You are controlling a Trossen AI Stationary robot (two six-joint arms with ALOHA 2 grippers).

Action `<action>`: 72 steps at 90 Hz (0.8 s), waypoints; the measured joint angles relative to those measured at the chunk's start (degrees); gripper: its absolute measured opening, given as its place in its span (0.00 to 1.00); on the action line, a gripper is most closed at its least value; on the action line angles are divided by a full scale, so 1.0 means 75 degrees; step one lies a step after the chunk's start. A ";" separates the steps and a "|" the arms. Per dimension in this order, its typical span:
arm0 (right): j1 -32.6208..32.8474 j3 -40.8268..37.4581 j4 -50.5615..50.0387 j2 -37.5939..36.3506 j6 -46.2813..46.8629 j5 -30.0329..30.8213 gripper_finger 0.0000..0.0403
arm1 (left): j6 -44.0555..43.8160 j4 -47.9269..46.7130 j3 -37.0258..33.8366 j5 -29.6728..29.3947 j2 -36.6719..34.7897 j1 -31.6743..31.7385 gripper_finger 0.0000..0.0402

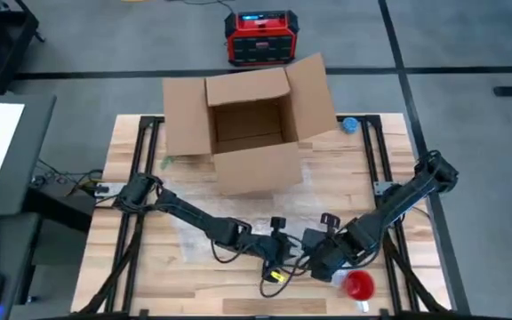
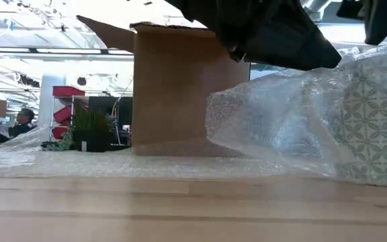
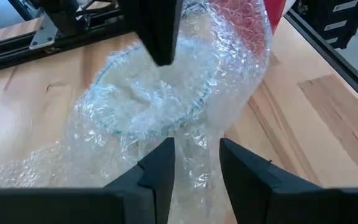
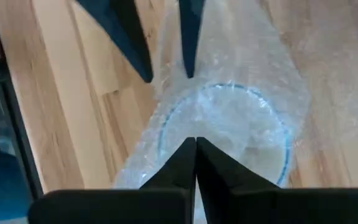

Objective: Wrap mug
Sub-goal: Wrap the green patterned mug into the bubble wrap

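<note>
Clear bubble wrap covers the patterned, blue-rimmed mug, which lies directly ahead of both grippers on the pale wooden surface. Left gripper has its jaws spread slightly around a fold of wrap. Right gripper has its jaws pressed together, pinching the wrap at the mug's rim.

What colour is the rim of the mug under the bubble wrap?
Blue. The mug has a thin blue rim around a whitish inside, clearest in the right wrist view.
</note>
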 joint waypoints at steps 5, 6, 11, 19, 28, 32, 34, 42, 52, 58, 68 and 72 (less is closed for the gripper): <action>-0.0062 -0.0249 0.0239 0.0000 -0.0115 -0.0057 0.00 | -0.0002 0.0000 0.0000 0.0000 0.0000 -0.0010 0.27; -0.0079 -0.0312 0.0305 0.0000 -0.0122 -0.0084 0.00 | -0.0003 0.0000 0.0000 0.0000 0.0000 -0.0015 0.27; -0.0160 -0.0611 0.0625 0.0000 -0.0205 -0.0229 0.00 | -0.0005 -0.0001 0.0000 -0.0002 0.0000 -0.0023 0.27; -0.0255 -0.1150 0.1364 0.0000 -0.0391 -0.0420 0.00 | -0.0003 -0.0009 0.0000 -0.0002 0.0000 -0.0039 0.27; -0.0363 -0.1655 0.2133 -0.0018 -0.0453 -0.0665 0.00 | 0.0012 -0.0006 0.0000 -0.0002 0.0000 -0.0052 0.27; -0.0410 -0.1829 0.2387 -0.0032 -0.0456 -0.0769 0.00 | 0.0016 -0.0004 0.0000 -0.0002 0.0000 -0.0052 0.27; -0.0432 -0.1900 0.2493 -0.0042 -0.0456 -0.0821 0.00 | 0.0022 0.0003 0.0000 -0.0002 0.0000 -0.0052 0.27; -0.0459 -0.1964 0.2556 -0.0037 -0.0478 -0.0885 0.00 | 0.0028 0.0009 0.0000 -0.0005 -0.0002 -0.0052 0.27; -0.0454 -0.1970 0.2599 -0.0047 -0.0532 -0.0892 0.00 | 0.0029 0.0012 0.0000 -0.0002 -0.0001 -0.0055 0.27; -0.0453 -0.1979 0.2591 -0.0067 -0.0531 -0.0906 0.00 | 0.0029 0.0012 0.0000 -0.0003 -0.0002 -0.0052 0.27; -0.0398 -0.1987 0.2562 -0.0147 -0.0529 -0.0909 0.00 | 0.0031 0.0015 0.0000 -0.0002 -0.0001 -0.0052 0.27; -0.0384 -0.1977 0.2510 -0.0199 -0.0504 -0.0916 0.00 | 0.0032 0.0017 0.0000 -0.0002 -0.0003 -0.0055 0.27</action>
